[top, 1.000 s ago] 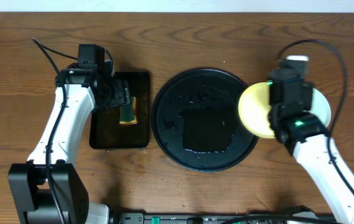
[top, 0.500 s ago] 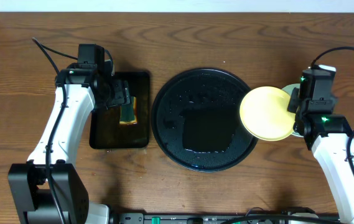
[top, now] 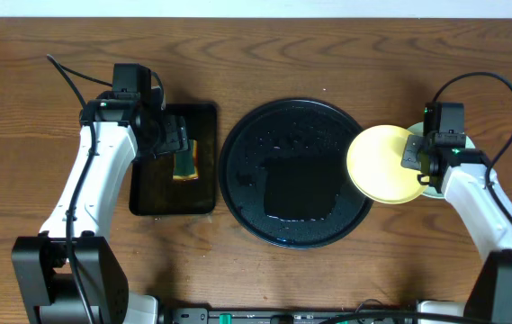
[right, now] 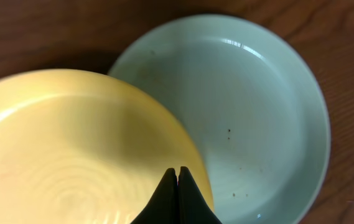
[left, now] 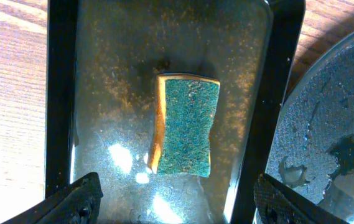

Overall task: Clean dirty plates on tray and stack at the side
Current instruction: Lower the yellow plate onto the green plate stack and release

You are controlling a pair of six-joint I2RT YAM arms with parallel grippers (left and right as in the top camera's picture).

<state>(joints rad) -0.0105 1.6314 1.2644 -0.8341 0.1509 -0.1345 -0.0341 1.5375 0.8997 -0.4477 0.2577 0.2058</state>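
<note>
The round black tray (top: 273,144) sits mid-table, wet and with no plates on it. My right gripper (top: 415,155) is shut above the right rim of the pale yellow plate (top: 380,164), which overlaps the tray's right edge. In the right wrist view the closed fingers (right: 178,171) hover over the yellow plate (right: 71,149), which overlaps a mint-blue plate (right: 257,112) lying on the wood. That mint plate (top: 428,189) is mostly hidden under the arm from overhead. I cannot tell if a second mint plate lies beneath it. My left gripper (top: 179,144) is open above the sponge.
A rectangular black tray (top: 148,193) left of the round tray holds a green-and-yellow sponge (top: 186,162). In the left wrist view the sponge (left: 183,124) lies between my spread fingers (left: 177,199) on the wet tray (left: 61,93).
My right arm has come down and turned, with the yellow plate still over the mint plate. The left arm has not moved.
</note>
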